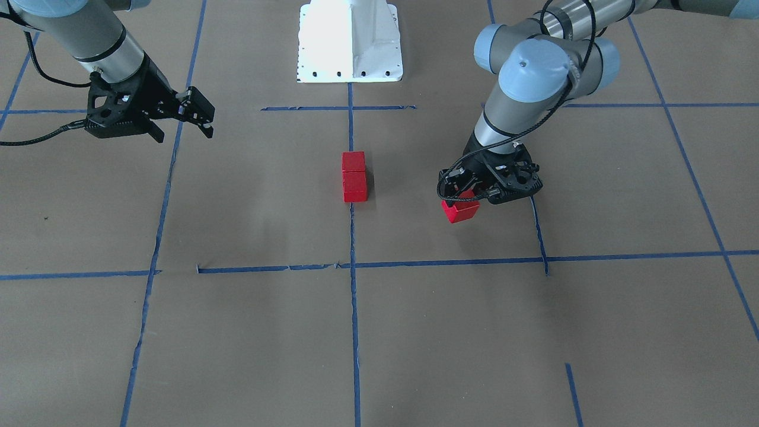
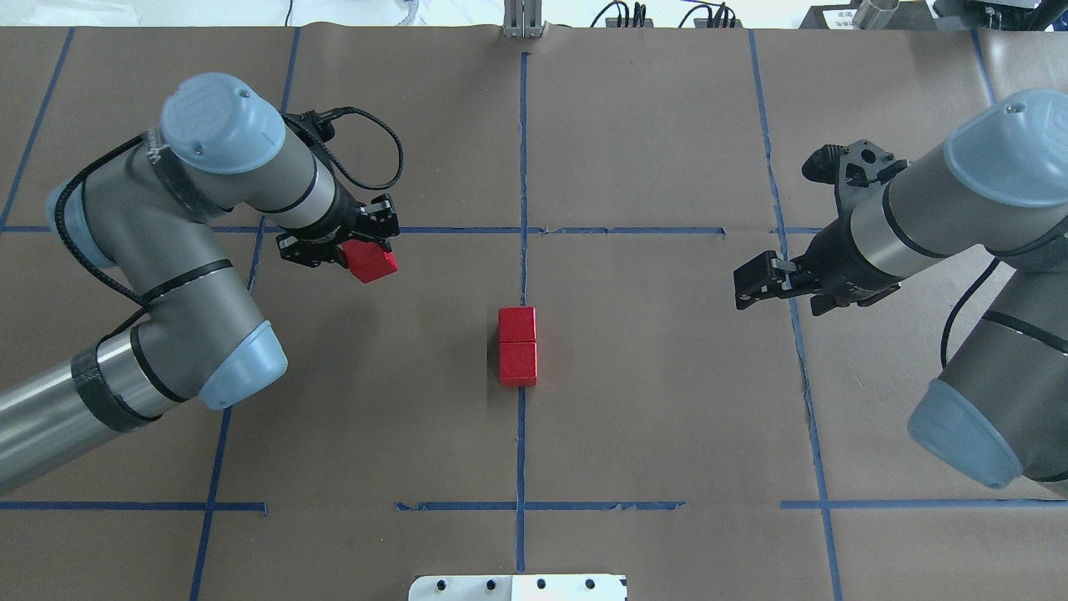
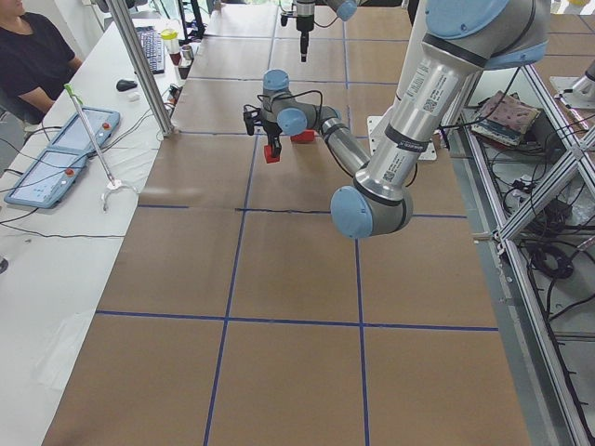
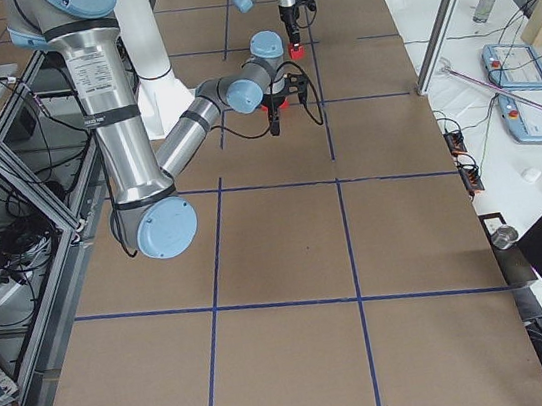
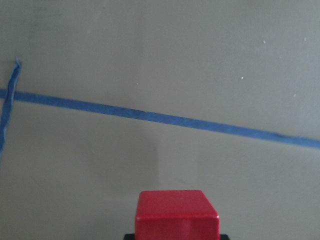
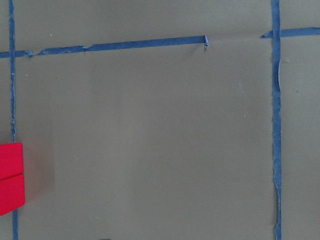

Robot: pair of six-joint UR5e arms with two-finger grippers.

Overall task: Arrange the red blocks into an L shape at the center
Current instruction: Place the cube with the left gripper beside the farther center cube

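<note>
Nearest my base, two of the red blocks (image 2: 518,364) sit face to face on the central tape line (image 2: 523,167), in the center (image 2: 467,351) of the table. They make the long leg of the L, so I take that pair as my reference. Just past the pair's far end and well off to its right, the right gripper (image 2: 748,286) hovers with fingers spread and nothing between them, parked clear, I judge, so it won't crowd the placement. A little farther out and well to the pair's left, the left gripper (image 2: 365,253) points down and pinches the third block (image 2: 373,264) by opposite faces, which leaves its underside free to set down flat. I judge only the foot of the L is missing. This cube should land touching the side of one end block, and since it looks slightly turned against the pair, it wants squaring first.
</note>
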